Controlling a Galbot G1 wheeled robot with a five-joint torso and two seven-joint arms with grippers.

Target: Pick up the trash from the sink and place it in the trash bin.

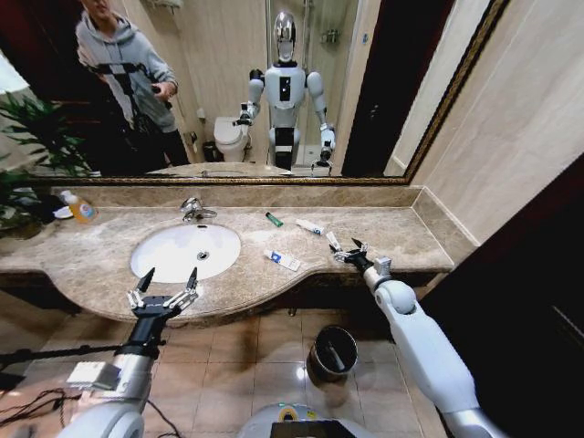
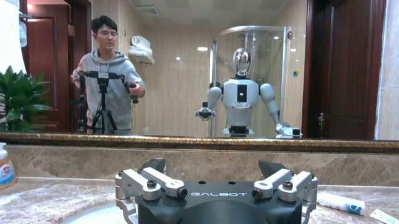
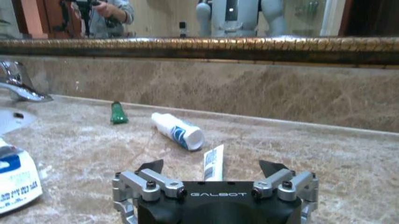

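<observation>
The white oval sink (image 1: 151, 260) sits in the marble counter, and the trash lies on the counter to its right. A green tube (image 1: 274, 219) (image 3: 117, 113) and a white tube (image 1: 308, 226) (image 3: 179, 131) lie near the back. A white-and-blue tube (image 1: 282, 260) (image 3: 16, 179) lies close to the basin. A flat white tube (image 1: 333, 241) (image 3: 214, 162) lies just ahead of my right gripper (image 1: 349, 251) (image 3: 212, 168), in line with the gap between its open fingers. My left gripper (image 1: 167, 283) (image 2: 212, 165) hangs open at the counter's front edge below the basin. The dark trash bin (image 1: 332, 352) stands on the floor under the counter.
A chrome faucet (image 1: 193, 208) rises behind the basin. An orange bottle (image 1: 80, 208) (image 2: 5, 168) stands at the counter's far left beside a plant (image 1: 27, 146). The mirror and backsplash close off the back, a wall the right. A person with a tripod shows in the mirror.
</observation>
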